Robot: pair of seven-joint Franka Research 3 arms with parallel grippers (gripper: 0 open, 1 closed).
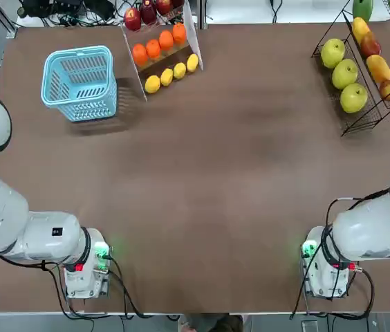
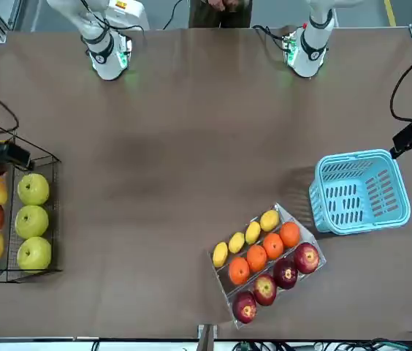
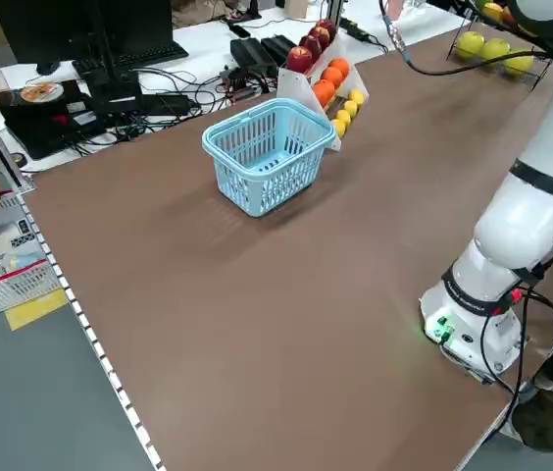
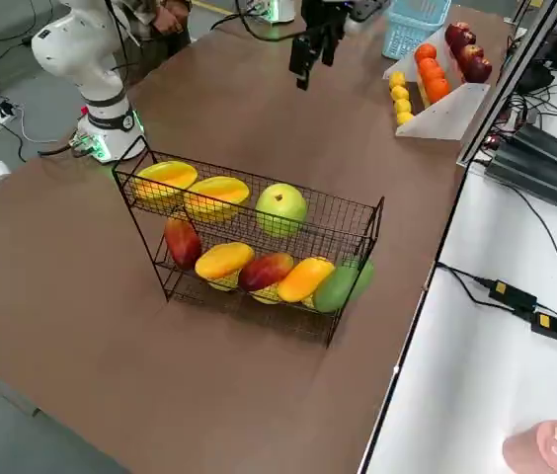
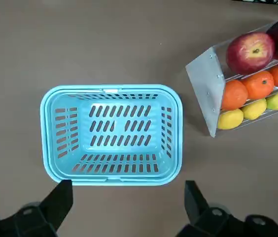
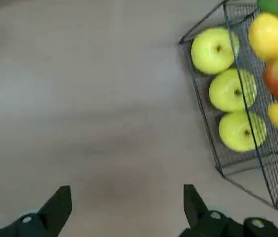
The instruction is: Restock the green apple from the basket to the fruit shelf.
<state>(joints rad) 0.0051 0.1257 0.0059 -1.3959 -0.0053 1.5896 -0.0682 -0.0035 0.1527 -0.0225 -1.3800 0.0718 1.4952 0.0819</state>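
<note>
White rounded arms w/ black cables; blk fingers [image 5: 55, 207] w/ round screws

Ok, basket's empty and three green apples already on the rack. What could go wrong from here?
With nothing in the basket, the left gripper may close on air. A fourth apple might crowd the green apples on the fruit shelf, and its thin wires could snag the right gripper.

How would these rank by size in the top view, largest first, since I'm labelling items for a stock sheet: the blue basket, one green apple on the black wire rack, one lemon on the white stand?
1. Blue basket
2. Green apple on the rack
3. Lemon
</note>
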